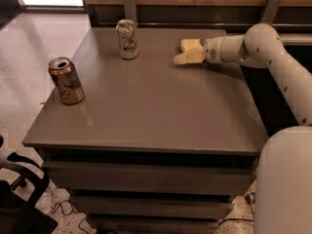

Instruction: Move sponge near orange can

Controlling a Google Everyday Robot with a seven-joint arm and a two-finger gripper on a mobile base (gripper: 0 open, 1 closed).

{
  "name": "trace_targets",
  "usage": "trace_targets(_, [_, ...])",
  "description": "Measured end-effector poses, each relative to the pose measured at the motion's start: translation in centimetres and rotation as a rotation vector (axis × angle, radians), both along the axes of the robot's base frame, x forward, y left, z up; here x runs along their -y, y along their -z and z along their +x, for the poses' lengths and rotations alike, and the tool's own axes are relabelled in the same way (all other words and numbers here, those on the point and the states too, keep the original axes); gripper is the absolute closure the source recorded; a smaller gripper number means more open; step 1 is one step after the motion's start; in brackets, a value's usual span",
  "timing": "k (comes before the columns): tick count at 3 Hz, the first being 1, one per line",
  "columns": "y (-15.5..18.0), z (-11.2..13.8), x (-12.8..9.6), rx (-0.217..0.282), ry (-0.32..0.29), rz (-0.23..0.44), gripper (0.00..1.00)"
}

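Note:
The orange can (66, 80), coppery brown with a silver rim, stands upright near the table's left edge. A pale yellow rounded block, the sponge (189, 44), lies at the far right of the table (156, 106), right at the tip of my gripper (185, 57). The gripper reaches in from the right on the white arm (258, 45), low over the tabletop. It is open and does not hold the sponge. The sponge is far from the orange can, across the table's width.
A white-and-green drink can (127, 39) stands upright at the back of the table, between the sponge and the orange can. A wooden wall panel with metal brackets (129, 4) runs behind the table. A black chair base (19, 194) sits on the floor at lower left.

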State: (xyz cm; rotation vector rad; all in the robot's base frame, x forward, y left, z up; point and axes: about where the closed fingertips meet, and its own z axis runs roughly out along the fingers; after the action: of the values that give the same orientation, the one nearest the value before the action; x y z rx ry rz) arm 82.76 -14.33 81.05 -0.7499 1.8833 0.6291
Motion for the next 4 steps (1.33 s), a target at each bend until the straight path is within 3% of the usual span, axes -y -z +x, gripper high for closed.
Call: trace_targets(4, [0.00,0.01,0.00,0.000,0.000,0.000,0.00])
